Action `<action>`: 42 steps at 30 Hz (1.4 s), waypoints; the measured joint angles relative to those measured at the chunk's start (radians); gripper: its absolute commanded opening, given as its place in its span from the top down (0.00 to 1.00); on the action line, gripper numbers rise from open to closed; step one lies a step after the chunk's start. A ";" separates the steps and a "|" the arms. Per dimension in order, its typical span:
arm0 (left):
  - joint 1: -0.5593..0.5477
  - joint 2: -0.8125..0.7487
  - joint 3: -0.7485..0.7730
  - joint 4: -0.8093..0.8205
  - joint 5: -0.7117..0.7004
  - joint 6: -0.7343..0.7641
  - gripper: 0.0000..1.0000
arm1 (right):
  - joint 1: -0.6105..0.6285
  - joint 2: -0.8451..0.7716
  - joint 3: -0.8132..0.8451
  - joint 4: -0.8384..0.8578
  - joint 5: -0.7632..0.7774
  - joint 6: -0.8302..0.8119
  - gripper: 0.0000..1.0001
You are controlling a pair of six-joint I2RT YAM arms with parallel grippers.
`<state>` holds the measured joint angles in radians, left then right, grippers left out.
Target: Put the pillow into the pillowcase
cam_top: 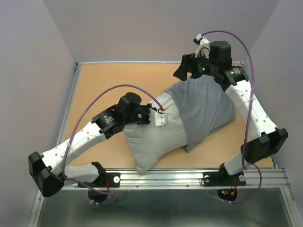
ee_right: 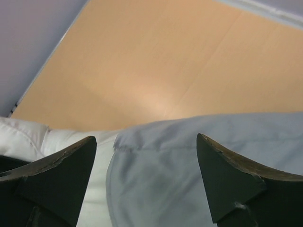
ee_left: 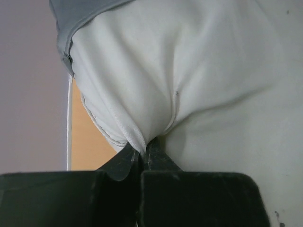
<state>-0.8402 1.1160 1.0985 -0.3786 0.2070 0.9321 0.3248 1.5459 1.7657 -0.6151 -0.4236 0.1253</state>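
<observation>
The off-white pillow (cam_top: pixel 151 137) lies across the middle of the table, its right half inside the blue-grey pillowcase (cam_top: pixel 203 106). My left gripper (cam_top: pixel 163 117) is at the pillow's bare left part, shut on a pinched fold of pillow fabric (ee_left: pixel 142 153). The pillow (ee_left: pixel 213 71) fills the left wrist view, and the pillowcase's hem (ee_left: pixel 75 14) shows at the top left. My right gripper (cam_top: pixel 181 73) hovers open over the pillowcase's far edge. In the right wrist view its fingers (ee_right: pixel 146 137) straddle the pillowcase's opening corner (ee_right: pixel 189 165) without touching it, and the pillow (ee_right: pixel 28 137) shows to the left.
The wooden tabletop (cam_top: pixel 104 85) is bordered by a raised rim and lilac walls on three sides. A metal rail (cam_top: pixel 189 177) with both arm bases runs along the near edge. Bare wood (ee_right: pixel 165 61) lies beyond the pillowcase.
</observation>
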 measured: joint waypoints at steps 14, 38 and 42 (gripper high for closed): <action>-0.023 0.013 -0.017 0.059 -0.064 0.026 1.00 | 0.166 0.050 -0.091 -0.100 0.034 -0.087 0.19; -0.031 0.042 -0.017 0.161 -0.116 0.047 1.00 | 0.208 0.139 0.149 -0.156 -0.047 -0.014 0.69; -0.029 0.052 -0.017 0.198 -0.125 0.047 1.00 | 0.225 0.138 0.149 -0.154 -0.006 0.016 0.37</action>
<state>-0.8688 1.1679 1.0813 -0.1810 0.0822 0.9791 0.5503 1.6844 1.9144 -0.7689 -0.4294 0.1410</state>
